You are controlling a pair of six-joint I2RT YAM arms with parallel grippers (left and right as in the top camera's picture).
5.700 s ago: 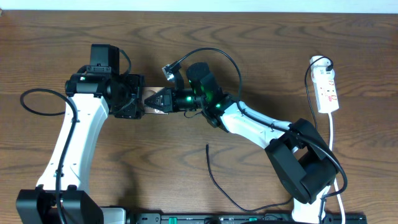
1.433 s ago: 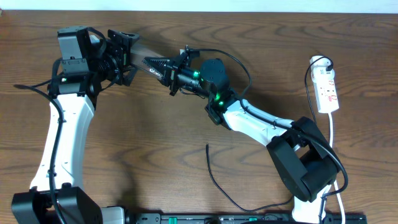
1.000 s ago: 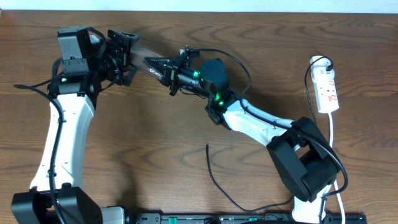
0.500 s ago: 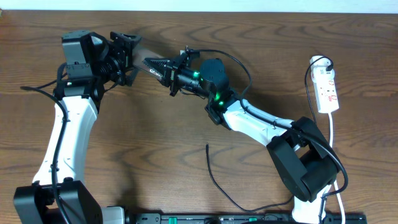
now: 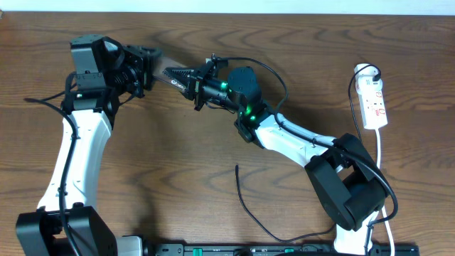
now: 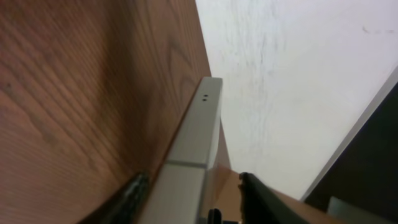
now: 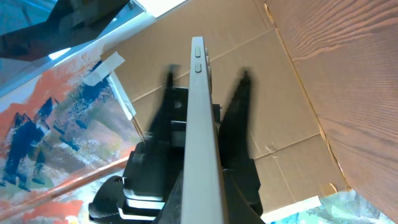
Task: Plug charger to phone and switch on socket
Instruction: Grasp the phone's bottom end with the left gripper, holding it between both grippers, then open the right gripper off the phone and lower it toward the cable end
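The phone [image 5: 159,60] is held edge-on above the back left of the table, between both grippers. My right gripper [image 5: 170,72] is shut on its right end; in the right wrist view the phone's grey edge [image 7: 202,137] runs up between the gripper's [image 7: 205,74] dark fingers. My left gripper [image 5: 148,62] is closing on the other end; in the left wrist view its fingers [image 6: 132,193] lie either side of the phone [image 6: 196,137]. The charger [image 5: 242,193] lies loose on the table at front centre, its plug tip [image 5: 237,166] free. The socket [image 5: 375,103] lies at the far right.
The socket's white cord [image 5: 381,160] runs down the right edge, and a black plug [image 5: 370,71] sits at its top end. The right arm [image 5: 298,146] stretches diagonally over the table's middle. The left arm [image 5: 75,156] stands along the left side.
My right gripper has lifted the phone from mid-table up to the back left. In the last half second the left gripper's jaws narrowed onto the phone's end. The right arm is still.
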